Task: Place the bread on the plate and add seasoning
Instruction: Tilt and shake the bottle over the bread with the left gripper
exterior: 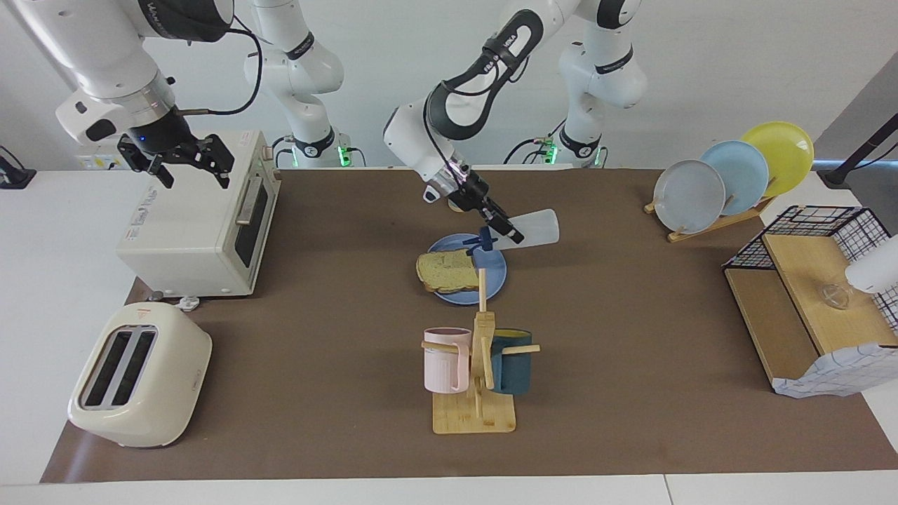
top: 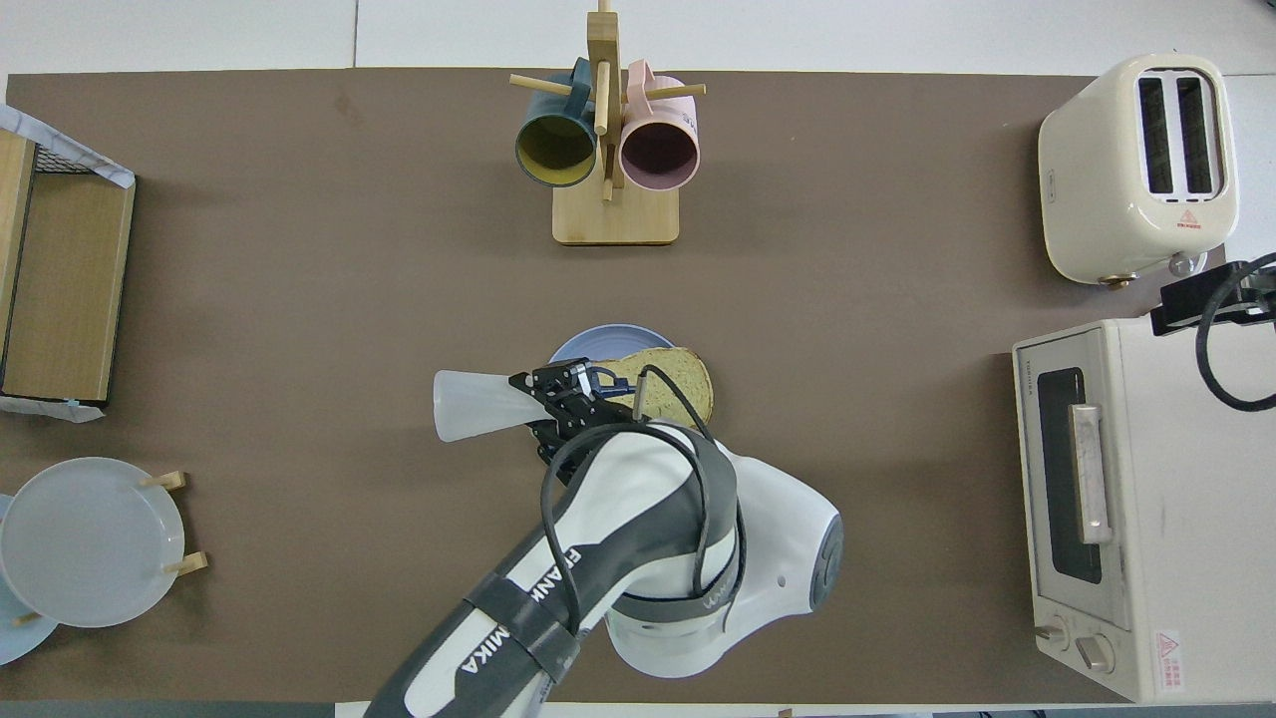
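The bread (exterior: 447,271) lies on the blue plate (exterior: 494,279) at the middle of the table, overhanging the rim toward the right arm's end. My left gripper (exterior: 506,230) is shut on the seasoning (exterior: 537,228) bottle, which is tipped nearly flat with its dark cap (exterior: 480,243) pointing down over the bread. From above, the bottle (top: 478,404) sticks out beside the left gripper (top: 560,399), and the bread (top: 678,384) and plate (top: 588,345) show past the arm. My right gripper (exterior: 189,165) hangs open over the toaster oven, holding nothing.
A toaster oven (exterior: 196,224) and a toaster (exterior: 140,375) stand at the right arm's end. The mug rack (exterior: 477,365) stands farther from the robots than the plate. Upright plates in a rack (exterior: 729,175) and a wire-and-wood shelf (exterior: 807,280) sit at the left arm's end.
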Motion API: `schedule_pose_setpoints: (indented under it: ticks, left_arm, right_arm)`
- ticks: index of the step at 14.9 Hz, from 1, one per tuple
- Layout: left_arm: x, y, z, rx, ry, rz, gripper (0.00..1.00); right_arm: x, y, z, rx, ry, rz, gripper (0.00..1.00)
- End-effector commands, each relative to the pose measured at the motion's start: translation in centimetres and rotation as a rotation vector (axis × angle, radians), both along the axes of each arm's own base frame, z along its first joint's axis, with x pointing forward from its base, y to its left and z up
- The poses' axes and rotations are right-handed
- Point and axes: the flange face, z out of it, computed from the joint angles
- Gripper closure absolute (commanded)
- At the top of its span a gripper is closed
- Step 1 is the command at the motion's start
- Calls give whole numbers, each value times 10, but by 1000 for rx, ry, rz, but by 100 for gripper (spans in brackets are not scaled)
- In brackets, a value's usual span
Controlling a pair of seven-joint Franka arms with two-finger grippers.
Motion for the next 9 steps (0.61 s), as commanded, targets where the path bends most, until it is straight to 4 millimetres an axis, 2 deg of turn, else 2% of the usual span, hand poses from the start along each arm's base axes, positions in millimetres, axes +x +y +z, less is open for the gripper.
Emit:
schedule_pose_setpoints:
  ticks: [1, 2, 5, 7, 9]
  left_arm:
    - [-36, -11, 5, 17, 10, -30, 100]
    - [-49, -18, 6, 25, 11, -47, 100]
    - [-63, -24, 3, 31, 35, -39, 100]
    - [-59, -22, -9, 47, 49, -28, 100]
    - [-46, -10, -16, 59, 59, 10, 100]
  right_arm:
    - [-6, -3, 0, 2, -9, 6, 0]
    - [-6, -3, 0, 2, -9, 6, 0]
    - [-6, -3, 0, 2, -9, 6, 0]
    - [-6, -3, 0, 2, -9, 6, 0]
    - [-6, -3, 0, 2, -9, 6, 0]
